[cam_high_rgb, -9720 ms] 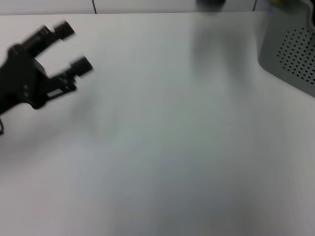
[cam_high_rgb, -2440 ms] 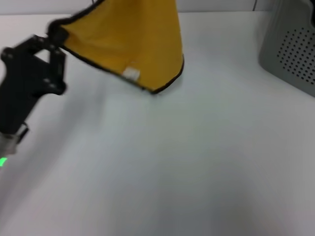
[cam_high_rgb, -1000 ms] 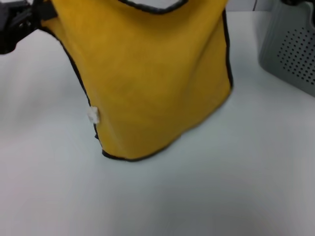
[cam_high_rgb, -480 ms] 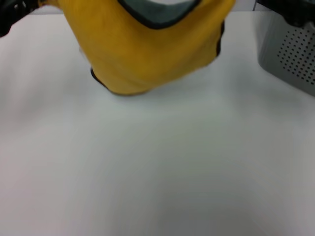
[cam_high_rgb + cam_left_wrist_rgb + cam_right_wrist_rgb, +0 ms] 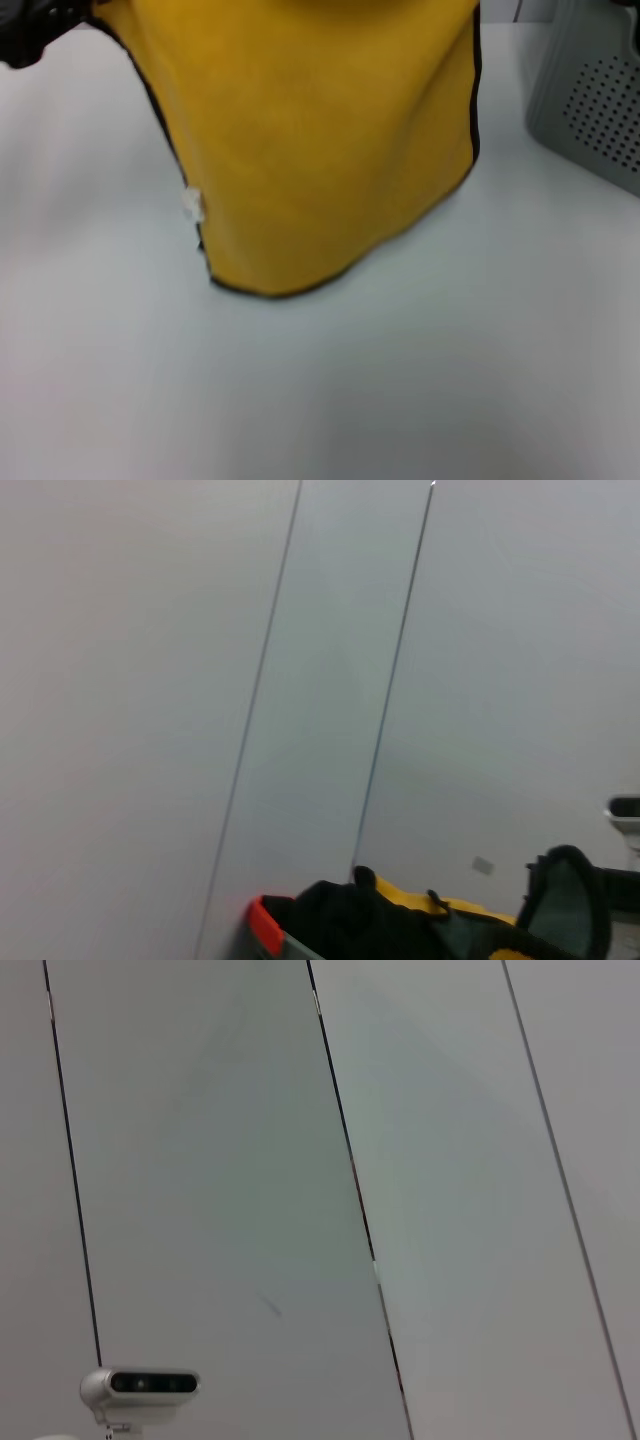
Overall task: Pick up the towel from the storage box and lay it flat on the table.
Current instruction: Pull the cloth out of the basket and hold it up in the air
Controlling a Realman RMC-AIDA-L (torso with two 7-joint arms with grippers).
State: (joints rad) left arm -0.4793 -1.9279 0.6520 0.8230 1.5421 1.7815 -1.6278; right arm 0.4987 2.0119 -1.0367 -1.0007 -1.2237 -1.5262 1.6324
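Note:
The mustard-yellow towel (image 5: 320,140) hangs spread out in the head view, black-edged, with its white tag (image 5: 191,205) on the left edge. Its lower edge (image 5: 270,290) is close to the white table (image 5: 400,390); I cannot tell if it touches. My left gripper (image 5: 60,18) shows as a black shape at the towel's upper left corner and holds it there. In the left wrist view, yellow cloth (image 5: 455,910) sits among black gripper parts. The towel's upper right corner runs out of view, and my right gripper shows at the right edge of the left wrist view. The grey perforated storage box (image 5: 590,100) stands at the far right.
Both wrist views look at pale wall panels with thin seams. A small white camera (image 5: 140,1385) shows low in the right wrist view. Bare tabletop lies in front of the towel and to its left.
Half a second ago the towel was bunched up high near the far edge. Now it hangs longer and flatter, its lower edge closer to me and its tag showing again.

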